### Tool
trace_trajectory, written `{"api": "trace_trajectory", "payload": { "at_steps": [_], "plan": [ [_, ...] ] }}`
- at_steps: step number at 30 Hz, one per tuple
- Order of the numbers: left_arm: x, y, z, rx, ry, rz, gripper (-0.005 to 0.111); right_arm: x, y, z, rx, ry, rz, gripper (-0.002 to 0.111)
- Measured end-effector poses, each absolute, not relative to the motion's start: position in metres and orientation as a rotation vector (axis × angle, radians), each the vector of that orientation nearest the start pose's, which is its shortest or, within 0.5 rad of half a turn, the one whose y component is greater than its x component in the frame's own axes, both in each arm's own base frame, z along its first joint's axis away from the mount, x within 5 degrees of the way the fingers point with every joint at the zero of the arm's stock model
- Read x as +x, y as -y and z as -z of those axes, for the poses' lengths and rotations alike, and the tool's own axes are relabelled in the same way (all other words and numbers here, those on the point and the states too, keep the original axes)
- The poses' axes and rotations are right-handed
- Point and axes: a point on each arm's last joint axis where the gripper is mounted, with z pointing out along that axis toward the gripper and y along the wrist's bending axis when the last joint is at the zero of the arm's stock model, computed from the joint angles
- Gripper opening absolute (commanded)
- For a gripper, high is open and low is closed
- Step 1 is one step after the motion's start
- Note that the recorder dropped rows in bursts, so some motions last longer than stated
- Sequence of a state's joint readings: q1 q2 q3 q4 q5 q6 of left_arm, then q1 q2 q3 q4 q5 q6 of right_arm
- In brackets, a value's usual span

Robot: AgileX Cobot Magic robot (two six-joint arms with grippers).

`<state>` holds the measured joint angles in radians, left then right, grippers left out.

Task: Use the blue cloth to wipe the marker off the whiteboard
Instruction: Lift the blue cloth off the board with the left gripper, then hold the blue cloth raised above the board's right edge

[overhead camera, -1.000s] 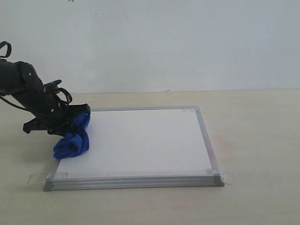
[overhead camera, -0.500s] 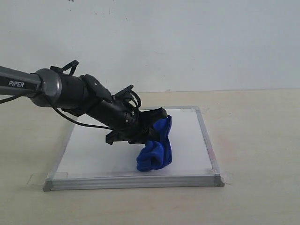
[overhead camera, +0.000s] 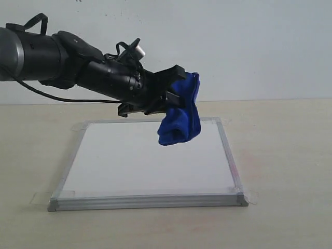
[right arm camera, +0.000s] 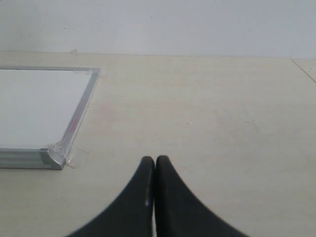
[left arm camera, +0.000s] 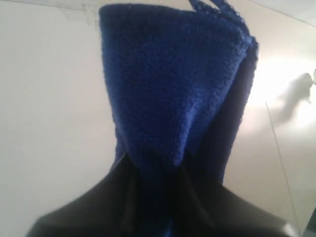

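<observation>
The left gripper (overhead camera: 175, 85) reaches in from the left, its jaws clamped on the blue cloth (overhead camera: 180, 123). The cloth hangs in the air above the far right part of the whiteboard (overhead camera: 135, 161), which lies flat on a pale surface (overhead camera: 282, 155). The right gripper (right arm camera: 155, 170) has its jaws pressed together, well off to the right of the board.

Blue cloth (overhead camera: 180, 118) of uniform deep royal shade, whiteboard (overhead camera: 135, 161) with plain white face and silver frame, left gripper (overhead camera: 178, 84) matte black, right gripper (right arm camera: 154, 159) black, table (overhead camera: 285, 166) pale beige with faint grain, wall (overhead camera: 249, 46) off-white.
</observation>
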<state>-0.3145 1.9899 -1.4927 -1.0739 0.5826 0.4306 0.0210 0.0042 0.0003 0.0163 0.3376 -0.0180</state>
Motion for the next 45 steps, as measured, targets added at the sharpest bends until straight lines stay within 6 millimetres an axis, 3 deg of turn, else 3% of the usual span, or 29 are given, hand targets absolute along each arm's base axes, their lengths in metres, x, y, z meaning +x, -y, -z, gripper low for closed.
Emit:
{"api": "trace_trajectory", "payload": {
  "at_steps": [8,14,21,30,45],
  "plan": [
    [0.395,0.245,-0.241,-0.152,-2.276,1.125,0.004,0.054,-0.002,-0.182,-0.025,-1.825,-0.018,0.0],
    [0.39,0.27,-0.214,-0.233,-2.31,1.132,0.004,0.054,-0.002,-0.182,-0.025,-1.825,-0.018,0.0],
    [0.391,0.282,-0.181,-0.263,-2.39,1.175,0.004,0.054,-0.002,-0.182,-0.025,-1.825,-0.018,0.0],
    [0.407,0.303,-0.188,-0.187,-2.364,1.303,0.004,0.054,-0.002,-0.182,-0.025,-1.825,-0.018,0.0],
    [0.427,0.299,-0.176,-0.349,-2.292,1.185,0.004,0.054,-0.002,-0.182,-0.025,-1.825,-0.018,0.0]
  ]
}}
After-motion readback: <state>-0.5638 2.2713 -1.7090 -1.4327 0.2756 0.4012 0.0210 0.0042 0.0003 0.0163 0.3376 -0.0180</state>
